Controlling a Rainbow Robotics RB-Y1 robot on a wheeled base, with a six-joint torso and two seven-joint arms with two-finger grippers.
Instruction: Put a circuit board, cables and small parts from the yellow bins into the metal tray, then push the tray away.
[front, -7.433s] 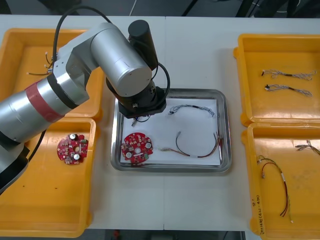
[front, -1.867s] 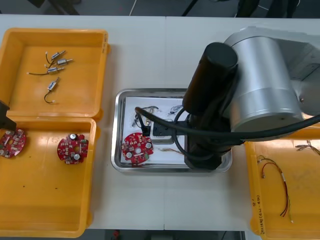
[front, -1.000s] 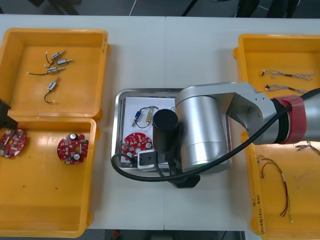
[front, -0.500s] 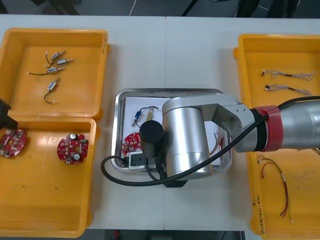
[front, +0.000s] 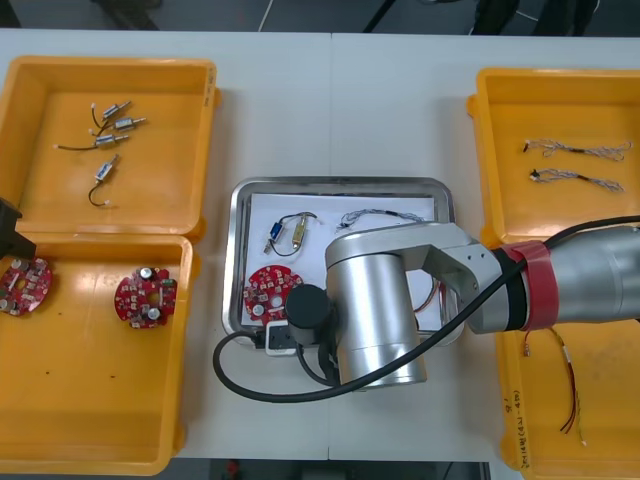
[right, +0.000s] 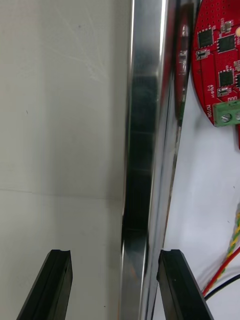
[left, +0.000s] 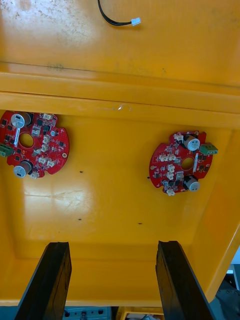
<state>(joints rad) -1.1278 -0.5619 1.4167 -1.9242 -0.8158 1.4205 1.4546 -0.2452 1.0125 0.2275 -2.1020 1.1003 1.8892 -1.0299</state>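
The metal tray (front: 340, 184) lies at the table's middle with a white inside. It holds a red circuit board (front: 268, 292), a small metal part (front: 286, 232), a blue and white cable (front: 385, 214) and a red and yellow cable (front: 437, 290). My right arm (front: 375, 300) hangs over the tray's near edge. The right gripper (right: 116, 255) is open, straddling the tray's near rim (right: 142, 150): one finger over the table, the other inside, near the board (right: 220, 55). My left gripper (left: 114, 245) is open above the near left bin (left: 120, 210), holding nothing.
Two boards (left: 32, 145) (left: 182, 162) lie in the near left bin (front: 90, 420). The far left bin holds several small metal parts (front: 108, 128). Blue and white cables (front: 575, 150) lie in the far right bin, red and black cables (front: 560, 375) in the near right one.
My right arm has drawn back toward me, from over the tray's middle to its near edge, uncovering the blue and white cable. The left arm has stayed parked at the left.
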